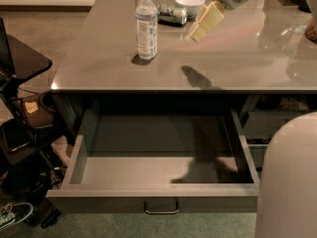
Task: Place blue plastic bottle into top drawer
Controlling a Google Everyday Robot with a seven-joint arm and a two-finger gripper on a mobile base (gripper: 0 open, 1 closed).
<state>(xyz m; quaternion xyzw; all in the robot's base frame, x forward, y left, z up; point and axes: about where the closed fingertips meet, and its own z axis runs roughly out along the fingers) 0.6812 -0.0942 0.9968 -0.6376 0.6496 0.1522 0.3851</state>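
The blue plastic bottle (145, 25) stands upright on the grey tabletop (109, 68), clear with a white cap and pale label. The top drawer (158, 202) is pulled wide open below the table edge, its inside bare, with a small metal handle (161, 208) at the centre of its front. My gripper (200, 28), with pale yellow fingers, hangs above the table to the right of the bottle, apart from it and holding nothing.
A green-patterned can (172, 14) lies on its side behind the bottle, next to a white bowl (190, 4). Narrower stacked grey drawers (257, 128) sit at the right. A black side table (20, 58) with clutter stands left. A white robot part (287, 182) fills the lower right.
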